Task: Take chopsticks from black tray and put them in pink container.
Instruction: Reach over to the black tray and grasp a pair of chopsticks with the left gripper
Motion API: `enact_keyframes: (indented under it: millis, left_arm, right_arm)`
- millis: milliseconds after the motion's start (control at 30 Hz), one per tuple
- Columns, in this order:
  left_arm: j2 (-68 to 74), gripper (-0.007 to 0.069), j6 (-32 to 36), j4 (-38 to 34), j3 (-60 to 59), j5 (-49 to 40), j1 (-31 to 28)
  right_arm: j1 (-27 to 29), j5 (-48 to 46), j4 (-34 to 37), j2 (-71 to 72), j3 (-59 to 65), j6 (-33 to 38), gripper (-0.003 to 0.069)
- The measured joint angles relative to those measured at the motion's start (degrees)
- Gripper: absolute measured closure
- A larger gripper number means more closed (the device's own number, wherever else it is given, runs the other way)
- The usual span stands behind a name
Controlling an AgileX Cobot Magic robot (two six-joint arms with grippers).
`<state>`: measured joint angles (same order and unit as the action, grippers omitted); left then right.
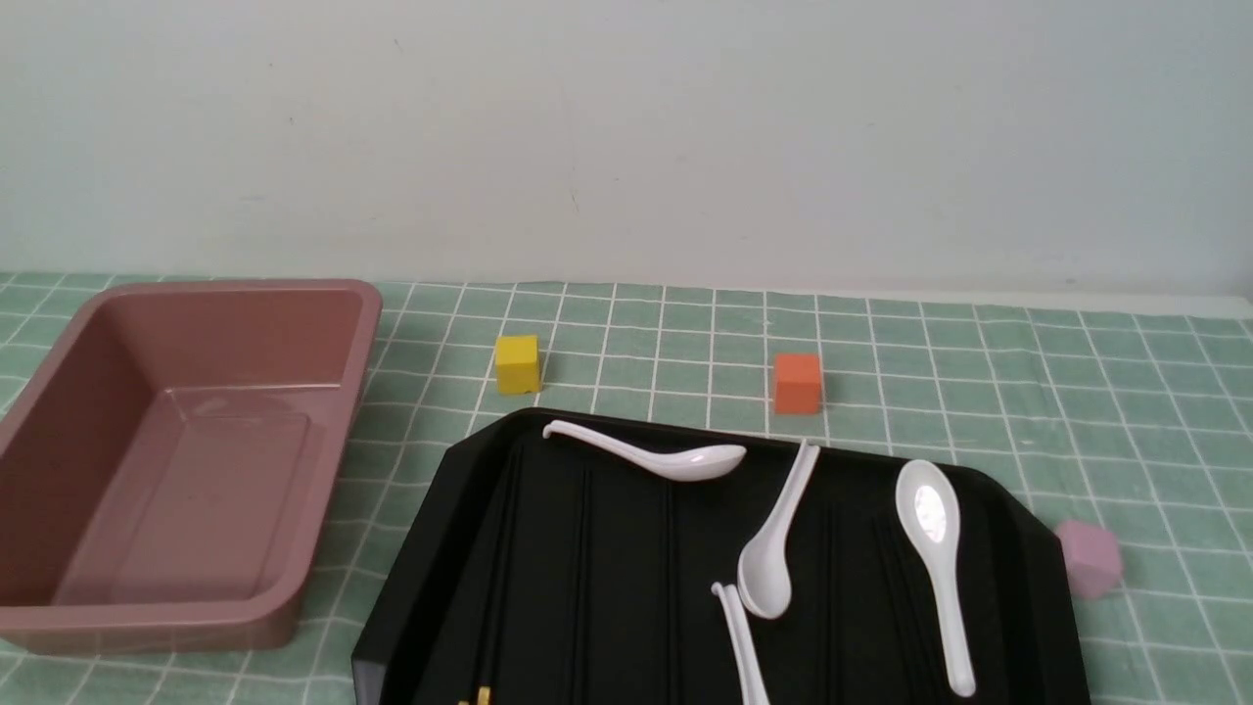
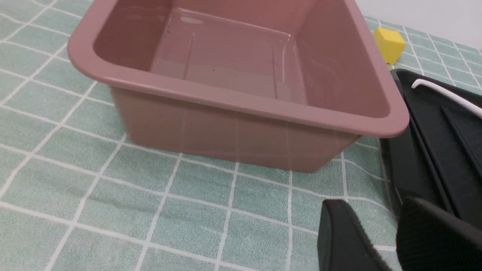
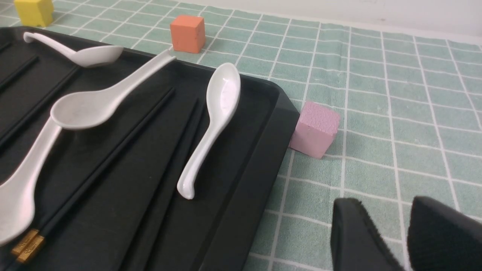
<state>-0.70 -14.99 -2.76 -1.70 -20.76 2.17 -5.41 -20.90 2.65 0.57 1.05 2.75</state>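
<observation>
The black tray (image 1: 416,578) lies at the front centre with several white spoons (image 1: 675,458) on it. Black chopsticks (image 3: 109,162) lie along the tray floor (image 3: 244,188) beside the spoons. Their gold tips (image 1: 477,697) show at the front view's bottom edge. The pink container (image 1: 59,411) stands empty to the tray's left. In the left wrist view my left gripper (image 2: 376,212) hangs open over the cloth, near the container (image 2: 241,105) and the tray's corner (image 2: 406,169). My right gripper (image 3: 386,210) is open over the cloth, off the tray's right side. Neither gripper shows in the front view.
A yellow cube (image 1: 517,363) and an orange cube (image 1: 798,383) sit on the green checked cloth behind the tray. A pale-pink cube (image 1: 1089,558) touches the tray's right rim. A wall closes off the back of the table.
</observation>
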Motion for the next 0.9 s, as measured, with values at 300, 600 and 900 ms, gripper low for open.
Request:
enact_keyframes:
  millis: [300,600,900]
  left_arm:
    - [0.0,0.0386,-22.48,-33.74,0.0,1.59,0.0]
    - [0.0,0.0386,-22.21,-51.11,1.98,10.09,0.0]
    - [16.01,0.0509,0.46,-49.31,27.48,-3.46,0.0]
  right_arm:
    - [0.0,0.0,0.0,0.0,0.0,0.0,0.0419]
    - [0.0,0.0,0.0,0.0,0.0,0.0,0.0419]
    - [0.0,0.0,0.0,0.0,0.0,0.0,0.0419]
